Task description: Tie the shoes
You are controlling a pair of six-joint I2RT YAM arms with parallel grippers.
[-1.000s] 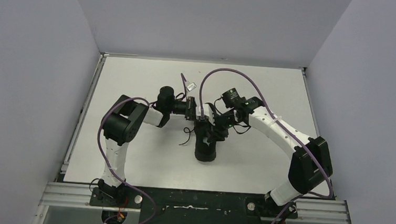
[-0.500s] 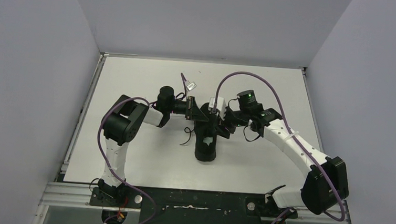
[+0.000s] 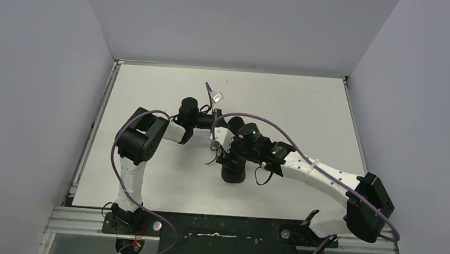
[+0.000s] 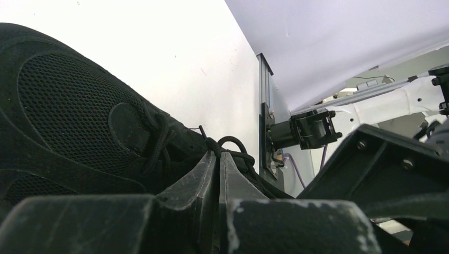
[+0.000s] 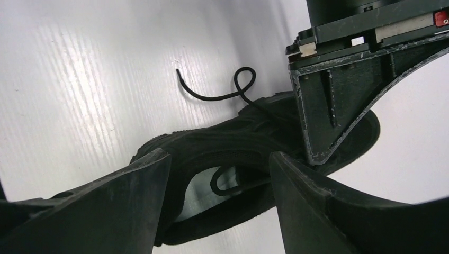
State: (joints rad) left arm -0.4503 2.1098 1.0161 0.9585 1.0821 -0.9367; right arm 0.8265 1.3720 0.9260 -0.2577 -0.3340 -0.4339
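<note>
The black sneaker (image 3: 234, 173) stands mid-table, partly hidden under my right wrist. My left gripper (image 3: 216, 129) is at its laced part; in the left wrist view its fingertips (image 4: 218, 157) are pressed shut on a black lace, whose loop (image 4: 234, 143) rises just past them beside the mesh upper (image 4: 63, 100). My right gripper (image 5: 217, 159) is open, jaws wide apart, hovering over the shoe's opening (image 5: 198, 197), where the white patch and a lace loop (image 5: 226, 180) show. A loose lace end (image 5: 212, 95) lies curled on the table.
The left gripper's body (image 5: 339, 90) stands close to the right fingers. A small white tag on a purple cable (image 3: 216, 95) hangs behind the shoe. A metal rail (image 3: 94, 130) runs along the table's left edge; grey walls enclose three sides.
My right arm shifted a little and its gripper turned, staying above the shoe. The left gripper and the shoe stayed put.
</note>
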